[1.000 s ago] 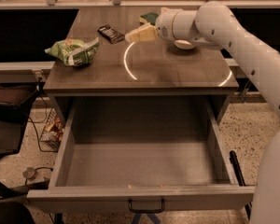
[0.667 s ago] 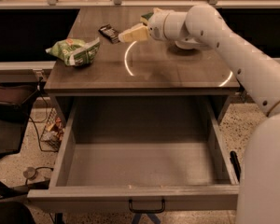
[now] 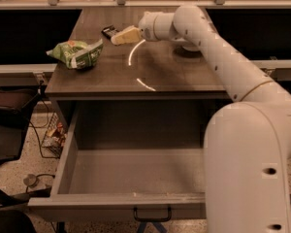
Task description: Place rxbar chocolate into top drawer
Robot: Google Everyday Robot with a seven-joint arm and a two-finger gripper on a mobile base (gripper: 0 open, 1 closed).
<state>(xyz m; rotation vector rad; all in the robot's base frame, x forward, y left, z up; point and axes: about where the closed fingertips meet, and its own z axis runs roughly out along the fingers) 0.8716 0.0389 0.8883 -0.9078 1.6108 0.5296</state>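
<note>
- The tool [image 3: 122,36] hangs low over the far side of the tabletop [image 3: 184,76], its tip just beside the rxbar chocolate [image 3: 108,31]. It is wide open.
- Risk: approaching this flat, it may shove the thin bar away instead of gripping it.
- Risk: a wide leftward sweep could catch the snack bag [image 3: 77,54].
- Count: one bar, one bag, one top drawer [image 3: 111,201], pulled open.

The gripper [image 3: 122,36] above the tabletop [image 3: 184,76] partly hides the rxbar chocolate [image 3: 107,31].
</note>
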